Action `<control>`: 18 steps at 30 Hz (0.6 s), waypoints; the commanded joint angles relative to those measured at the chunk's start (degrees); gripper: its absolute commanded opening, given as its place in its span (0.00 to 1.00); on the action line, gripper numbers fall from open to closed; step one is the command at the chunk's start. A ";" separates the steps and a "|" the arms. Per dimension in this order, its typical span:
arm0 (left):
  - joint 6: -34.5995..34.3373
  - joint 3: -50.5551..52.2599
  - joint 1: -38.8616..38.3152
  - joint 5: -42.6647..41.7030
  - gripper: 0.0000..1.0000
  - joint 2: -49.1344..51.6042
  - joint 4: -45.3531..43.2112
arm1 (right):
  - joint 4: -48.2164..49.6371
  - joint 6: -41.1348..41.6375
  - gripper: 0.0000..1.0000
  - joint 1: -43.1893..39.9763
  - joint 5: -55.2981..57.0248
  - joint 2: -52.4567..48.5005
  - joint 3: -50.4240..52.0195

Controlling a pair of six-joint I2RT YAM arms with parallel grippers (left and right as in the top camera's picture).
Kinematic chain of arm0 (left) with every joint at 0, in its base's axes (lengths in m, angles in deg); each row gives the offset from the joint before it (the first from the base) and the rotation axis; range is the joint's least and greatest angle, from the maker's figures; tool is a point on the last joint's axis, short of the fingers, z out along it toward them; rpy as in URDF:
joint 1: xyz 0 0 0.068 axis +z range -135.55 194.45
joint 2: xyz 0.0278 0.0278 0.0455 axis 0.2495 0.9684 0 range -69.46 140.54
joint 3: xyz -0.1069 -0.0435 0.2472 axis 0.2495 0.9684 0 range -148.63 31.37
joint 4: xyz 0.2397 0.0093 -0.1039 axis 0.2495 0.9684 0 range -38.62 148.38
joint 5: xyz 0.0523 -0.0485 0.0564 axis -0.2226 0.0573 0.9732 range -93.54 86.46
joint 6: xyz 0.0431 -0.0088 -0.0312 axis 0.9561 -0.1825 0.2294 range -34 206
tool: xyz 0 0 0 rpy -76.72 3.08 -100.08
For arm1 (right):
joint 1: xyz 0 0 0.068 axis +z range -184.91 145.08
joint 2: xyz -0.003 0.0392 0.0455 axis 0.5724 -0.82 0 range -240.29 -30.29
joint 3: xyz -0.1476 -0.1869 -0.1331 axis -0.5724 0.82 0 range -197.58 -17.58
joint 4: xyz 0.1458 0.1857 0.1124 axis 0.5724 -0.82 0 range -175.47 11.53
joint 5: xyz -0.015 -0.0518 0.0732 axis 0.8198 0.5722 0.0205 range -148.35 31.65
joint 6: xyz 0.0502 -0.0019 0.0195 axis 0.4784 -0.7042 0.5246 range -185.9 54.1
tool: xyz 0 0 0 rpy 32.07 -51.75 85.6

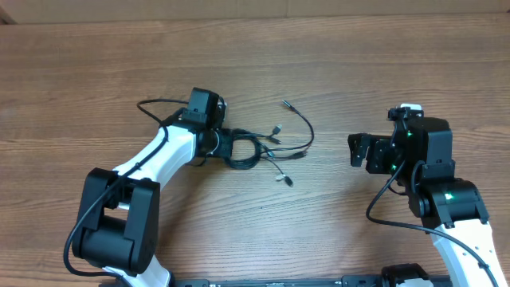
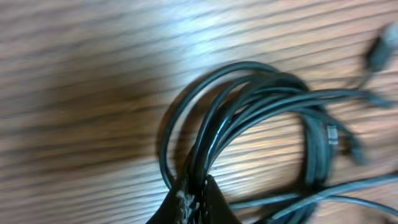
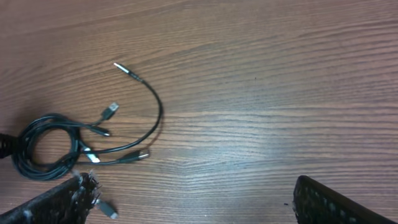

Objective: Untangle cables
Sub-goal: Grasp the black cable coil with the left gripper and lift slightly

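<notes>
Inspection finding: the cables (image 1: 253,148) are lying near the middle of the desk (image 1: 358,56), roughly midway between its far and near edges. Most of their length is sitting wound in a small black coil. Several loose ends are fanning out from it toward the right edge, one arcing up toward the far edge, each ending in a small plug.

The left hand (image 1: 229,144) is meeting the coil from the left-edge side and is clenched on it. In the left wrist view its fingertips (image 2: 217,208) are pinching several strands at the bottom of the loop. That view is blurred, so the number of strands gripped cannot be told.

The right hand (image 1: 358,150) is hovering well apart from the cables, toward the right edge. It is released and grasping nothing, its fingers (image 3: 59,200) standing wide apart over the desk.
</notes>
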 commanded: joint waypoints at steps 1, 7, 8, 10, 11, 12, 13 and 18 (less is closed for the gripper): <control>-0.35 -6.01 -0.17 -16.09 0.04 -0.46 0.13 | -0.42 -0.07 1.00 0.28 -0.52 0.13 -1.86; -0.15 -11.65 -0.20 -25.75 0.04 -0.70 1.27 | -1.03 -0.07 1.00 0.28 -0.96 -0.42 -1.86; -0.02 -11.80 -0.20 -25.59 0.04 -0.70 1.29 | -1.03 -0.07 1.00 0.28 -0.98 -0.59 -1.86; 0.74 -11.76 -0.20 -23.30 0.04 -0.68 2.34 | -1.03 -0.07 1.00 0.28 -0.96 -1.11 -1.86; 0.76 -11.74 -0.20 -19.02 0.04 -0.68 4.07 | -1.07 -0.07 1.00 0.28 -1.01 -1.57 -1.86; 0.76 -11.74 -0.24 -15.82 0.04 -0.68 5.25 | -1.18 -0.07 1.00 0.28 -1.14 -1.88 -1.86; 0.87 -11.74 -0.24 -13.16 0.04 -0.63 6.14 | -1.20 -0.07 1.00 0.28 -1.42 -2.12 -1.86; 1.77 -11.67 -0.24 -4.68 0.62 -0.37 9.55 | -1.16 -0.07 1.00 0.28 -2.45 -2.80 -1.86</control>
